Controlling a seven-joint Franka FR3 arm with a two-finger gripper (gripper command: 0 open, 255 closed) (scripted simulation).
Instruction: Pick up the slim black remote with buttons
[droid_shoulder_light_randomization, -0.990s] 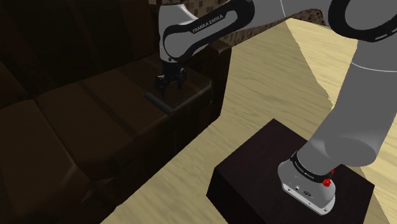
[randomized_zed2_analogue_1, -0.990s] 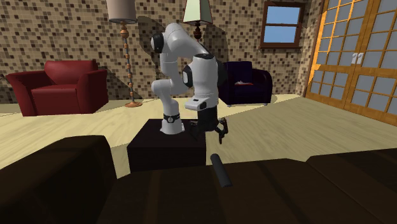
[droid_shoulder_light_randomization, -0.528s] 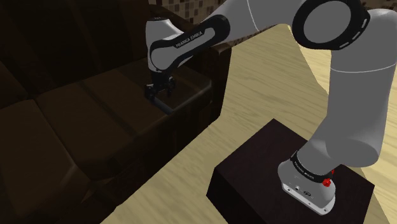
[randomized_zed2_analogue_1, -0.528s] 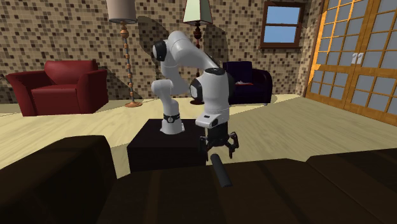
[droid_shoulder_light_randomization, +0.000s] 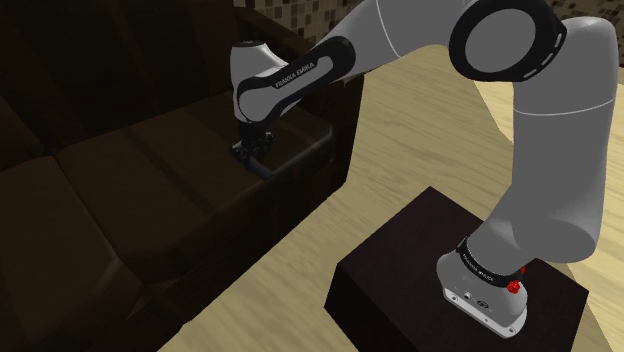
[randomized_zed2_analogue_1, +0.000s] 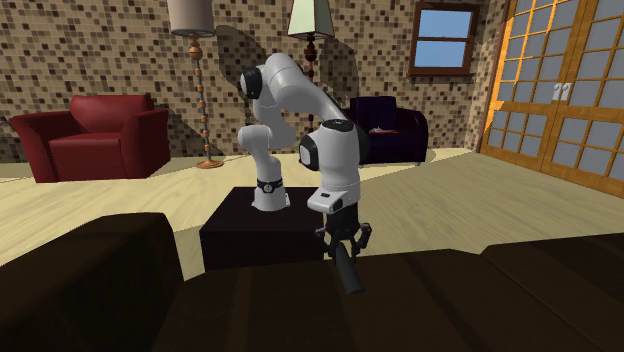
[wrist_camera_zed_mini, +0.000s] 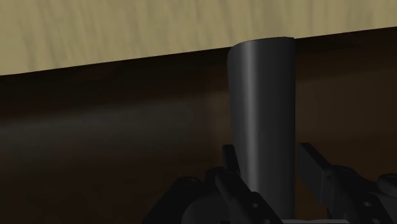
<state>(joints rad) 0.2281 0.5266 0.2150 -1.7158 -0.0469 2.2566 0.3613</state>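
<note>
Wrist view: end effector (wrist_camera_zed_mini: 267, 153) astride remote (wrist_camera_zed_mini: 262, 105)

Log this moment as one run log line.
phase: pre-grasp | gripper: open, fingers straddle remote | remote: flat on sofa seat, not held

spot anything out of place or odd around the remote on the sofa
Nothing spilled or damaged. One oddity: the remote lies at the edge of the sofa seat, its far end seeming to poke just past it toward the wooden floor. The open hand straddles it.
</note>
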